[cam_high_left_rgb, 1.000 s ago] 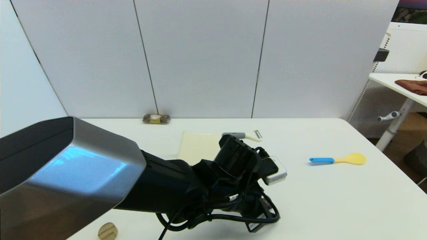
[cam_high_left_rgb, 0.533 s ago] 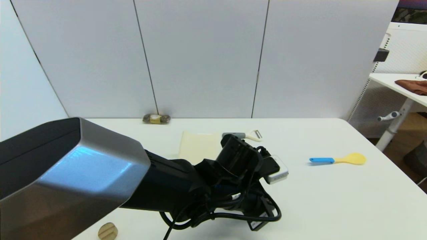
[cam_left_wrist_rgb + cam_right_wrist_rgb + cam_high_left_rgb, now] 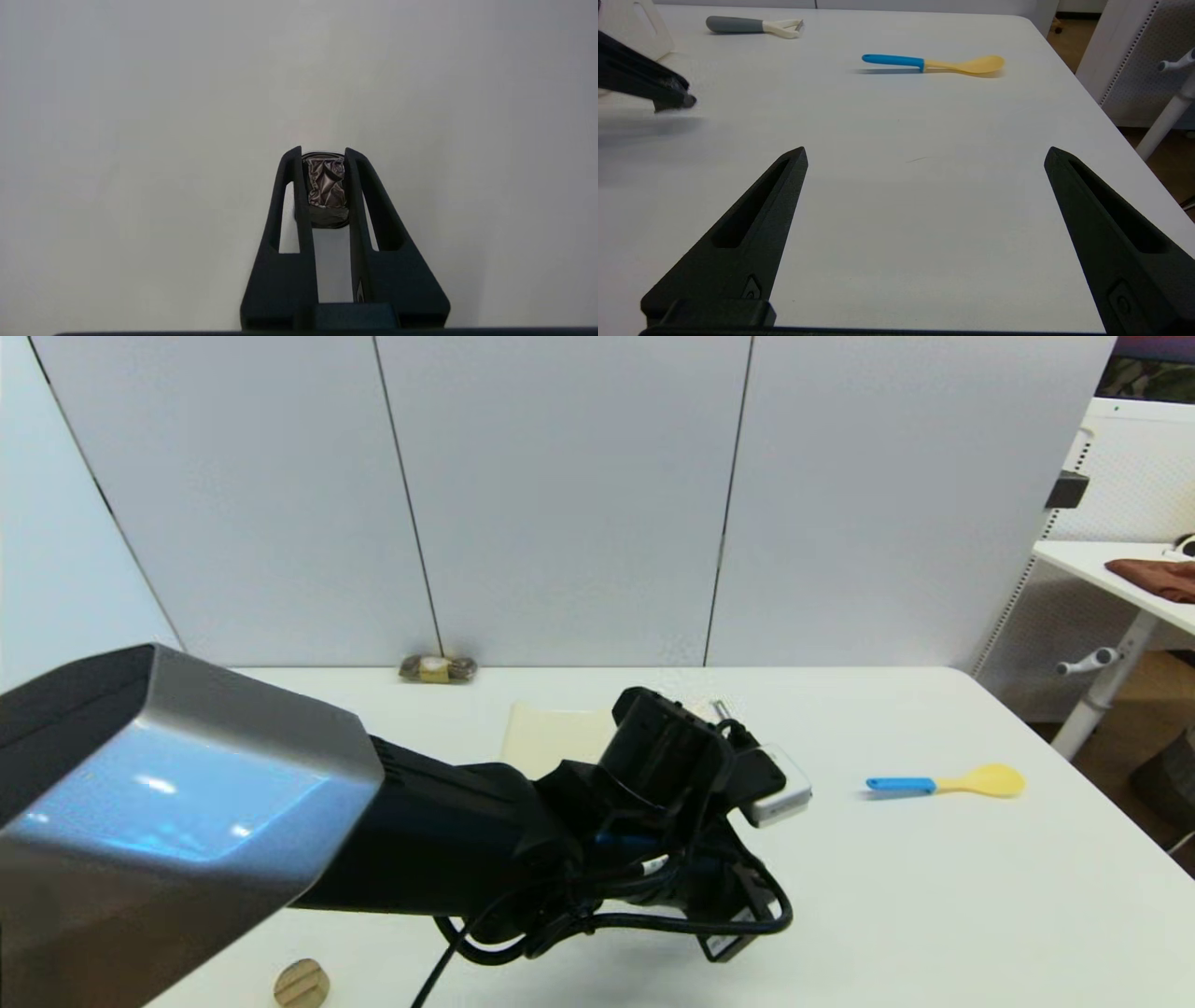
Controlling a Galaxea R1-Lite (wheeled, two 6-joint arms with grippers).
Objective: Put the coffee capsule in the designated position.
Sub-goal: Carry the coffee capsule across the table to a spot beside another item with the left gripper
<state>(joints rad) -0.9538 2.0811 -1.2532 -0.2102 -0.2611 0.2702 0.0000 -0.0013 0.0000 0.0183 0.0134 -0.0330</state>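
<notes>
- Left gripper (image 3: 324, 161) had its jaws clenched on the coffee capsule (image 3: 326, 189), a crumpled brown-black lump pinched near the fingertips, held over bare white desk (image 3: 140, 140)
- Versus the earlier head pictures, the left arm (image 3: 448, 840) had lifted a bit and its wrist had shifted slightly toward the far side; it now covered most of the peeler (image 3: 752, 25), which was in plain sight a second ago
- Read: capsule picked and in carry, so the grasp step looked done and placement was left; no drop yet
- In the right wrist view the left fingertips (image 3: 675, 98) hung just above the desk, a blurred shadow beneath
- Right gripper (image 3: 924, 158) was idle low over the near desk, jaws released wide, nothing between them; not in the head view
- Hidden: the head view showed neither the capsule nor the left jaws, both blocked by the arm's wrist and cables
- Designated position not identifiable; the cream board (image 3: 546, 737) was partly behind the arm, could be the target, cannot tell
- Also on the desk: blue-and-yellow spoon (image 3: 943, 783) well off to the right, tan grooved disc (image 3: 302, 983) at the near edge, dark-and-yellow wrapped piece (image 3: 437, 667) by the wall
</notes>
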